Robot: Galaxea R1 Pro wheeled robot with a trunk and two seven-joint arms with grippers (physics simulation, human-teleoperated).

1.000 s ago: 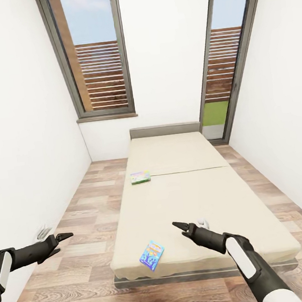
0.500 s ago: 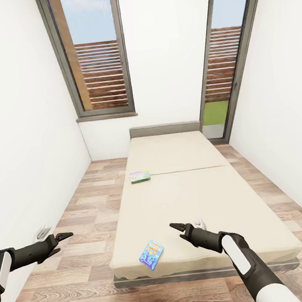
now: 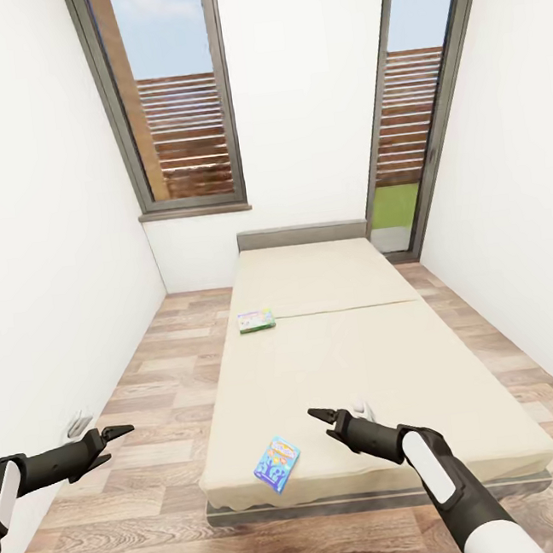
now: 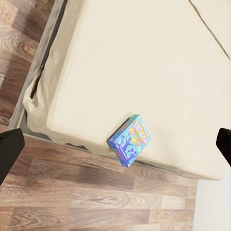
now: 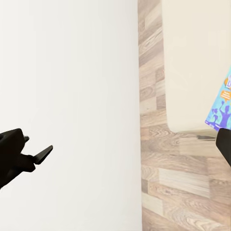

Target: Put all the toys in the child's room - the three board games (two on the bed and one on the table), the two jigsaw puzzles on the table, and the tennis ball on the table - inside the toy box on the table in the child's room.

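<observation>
Board games: two on the bed [image 3: 363, 361]. Item one, blue box [image 3: 277, 464], lies flat at the near foot edge of the beige mattress, toward its left corner, its long axis angled diagonally to that edge; also seen from the left wrist camera [image 4: 129, 141]. Item two, white-green box [image 3: 256, 321], lies far up the left side, near the mattress seam. Right gripper [image 3: 322, 415]: hovers over the mattress just right of and beyond the blue box, fingers apart, nothing held; judged the nearer arm for that box. Left gripper [image 3: 116, 432]: out over the wood floor [image 3: 152, 394], well left of the bed, fingers apart, empty. Both boxes untouched; pickup not yet begun.
</observation>
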